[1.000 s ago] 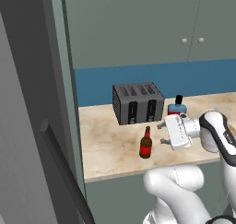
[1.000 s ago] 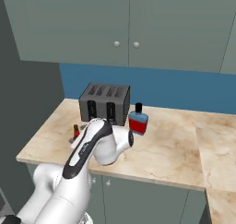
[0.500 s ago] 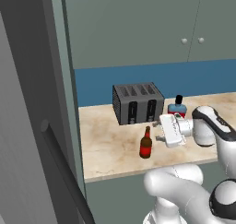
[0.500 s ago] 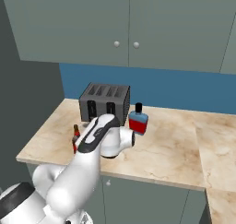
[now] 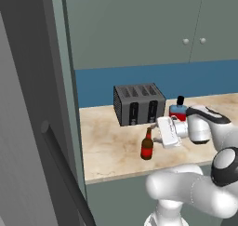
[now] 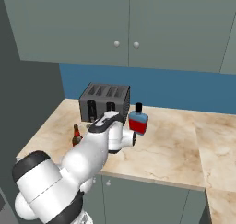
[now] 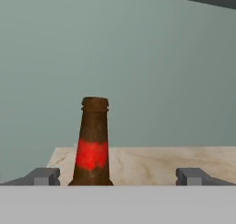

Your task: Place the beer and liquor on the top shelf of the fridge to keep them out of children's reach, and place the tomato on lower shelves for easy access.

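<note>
Better to slide the wide-apart gripper (image 7: 118,176) straight on until both fingers (image 7: 44,176) sit beside the beer (image 7: 92,147), standing low left of middle on the counter (image 7: 152,159), then squeeze gently, keeping it upright.

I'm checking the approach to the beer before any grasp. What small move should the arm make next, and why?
Probably ease the claw forward and slightly toward its left fingertip, then close. In the hand view the beer stands upright on the counter ahead of the open fingertips, nearer the left one than the right, and not yet between them.
</note>
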{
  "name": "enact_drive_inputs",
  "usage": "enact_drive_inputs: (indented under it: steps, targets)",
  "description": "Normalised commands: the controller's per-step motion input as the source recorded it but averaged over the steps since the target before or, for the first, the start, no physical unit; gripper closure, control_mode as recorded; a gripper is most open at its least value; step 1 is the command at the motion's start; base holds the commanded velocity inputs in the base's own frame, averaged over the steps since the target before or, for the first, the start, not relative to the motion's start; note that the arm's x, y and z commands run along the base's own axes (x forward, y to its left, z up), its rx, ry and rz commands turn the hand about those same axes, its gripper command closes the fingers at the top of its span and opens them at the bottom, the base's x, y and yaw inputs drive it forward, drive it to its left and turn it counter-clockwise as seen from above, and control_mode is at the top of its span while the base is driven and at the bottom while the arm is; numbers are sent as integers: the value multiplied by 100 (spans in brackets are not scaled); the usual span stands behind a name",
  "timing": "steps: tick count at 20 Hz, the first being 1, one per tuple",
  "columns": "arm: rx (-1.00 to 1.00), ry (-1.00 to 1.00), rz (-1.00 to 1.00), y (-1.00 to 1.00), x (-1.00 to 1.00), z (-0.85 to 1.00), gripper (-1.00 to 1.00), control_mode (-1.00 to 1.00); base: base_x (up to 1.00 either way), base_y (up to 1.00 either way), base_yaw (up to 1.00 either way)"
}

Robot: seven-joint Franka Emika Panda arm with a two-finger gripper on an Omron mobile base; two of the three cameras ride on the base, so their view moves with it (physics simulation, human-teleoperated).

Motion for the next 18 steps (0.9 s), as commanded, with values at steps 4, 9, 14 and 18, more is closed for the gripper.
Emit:
enact_drive_inputs:
  steps: [4,9,14,18]
  targets:
    - [0,0,0,6,21,-24,-100,-100,0,0,0]
    - [0,1,2,16,0,-2,-100,-100,0,0,0]
    - [0,5,3,11,-5,0,-100,-100,0,0,0]
    - [0,11,1,3,-23,0,-100,-100,0,0,0]
